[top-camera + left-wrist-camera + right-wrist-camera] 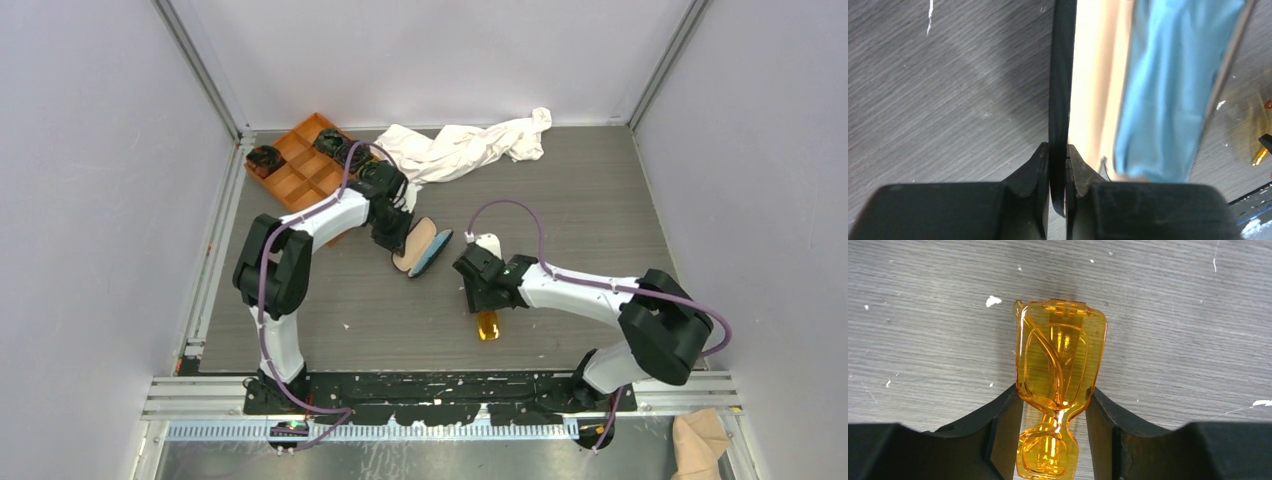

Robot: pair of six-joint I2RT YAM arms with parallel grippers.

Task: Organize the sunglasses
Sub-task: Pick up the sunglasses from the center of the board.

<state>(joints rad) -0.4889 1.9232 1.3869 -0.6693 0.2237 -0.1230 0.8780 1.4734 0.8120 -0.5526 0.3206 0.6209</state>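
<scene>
Right gripper (1055,395), half closed, grips the folded translucent orange plastic sunglasses (1060,355) on both sides, lower centre of the overhead view. Left gripper (1058,150), nearly closed, pinches the black oval glasses case (1062,75) by its rim.

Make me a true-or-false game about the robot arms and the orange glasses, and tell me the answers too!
1. The right gripper is closed on the orange sunglasses. True.
2. The left gripper is holding the blue cloth. False: it pinches the thin edge of the black case, and the blue cloth lies in the open case.
3. The sunglasses are inside the black case. False: they are outside it, between the right gripper's fingers, over the table.
4. A crumpled white cloth lies near the far edge of the table. True.
</scene>
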